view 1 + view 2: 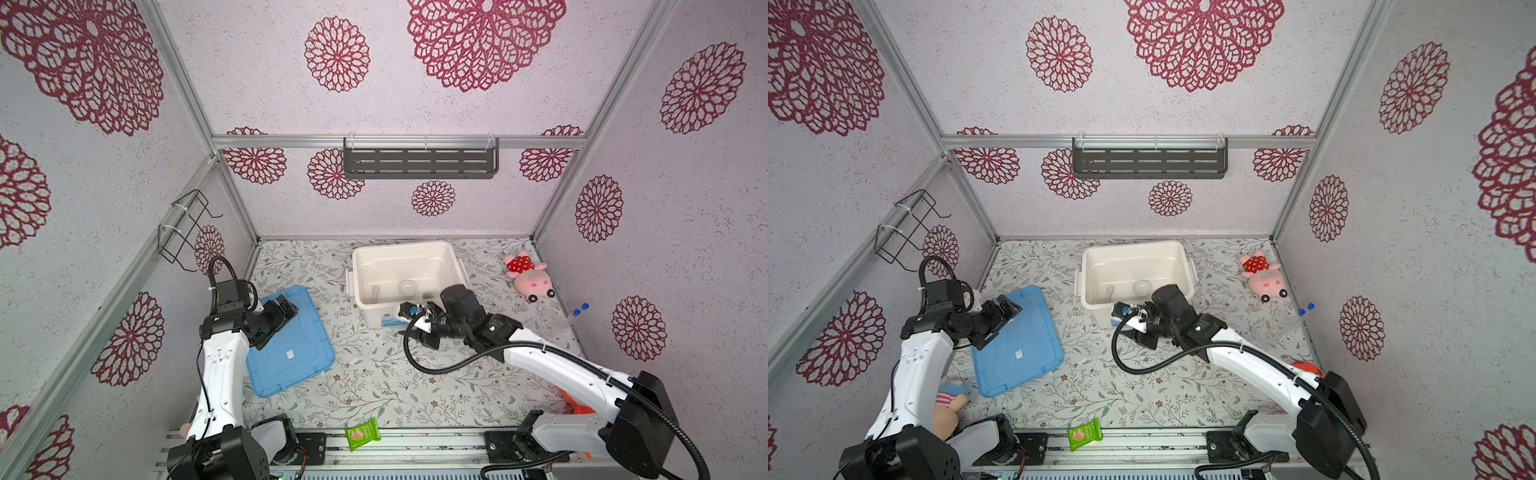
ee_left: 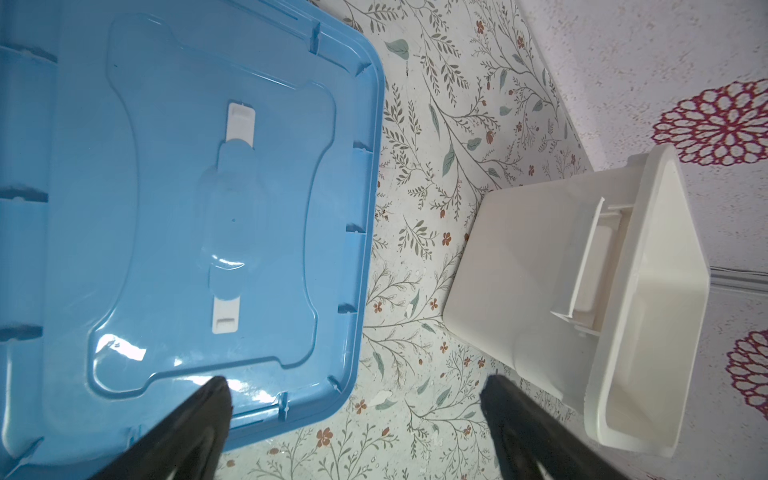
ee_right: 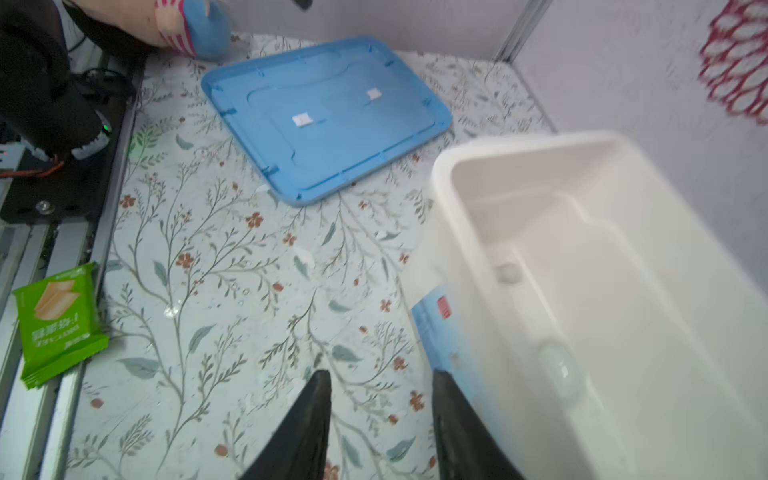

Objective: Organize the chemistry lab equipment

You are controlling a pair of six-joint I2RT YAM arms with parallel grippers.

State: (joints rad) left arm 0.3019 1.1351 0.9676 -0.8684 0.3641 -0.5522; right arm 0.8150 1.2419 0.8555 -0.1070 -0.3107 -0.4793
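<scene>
Over floral tabletop, left gripper and right gripper gape empty; white bin holds contents too blurred to name.

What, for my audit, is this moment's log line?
left tool: open, over blue lid | right tool: open, beside white bin | blue-capped tubes: on table

Two white-shelled arms with black joints — ribbed black cables looping off each.
</scene>
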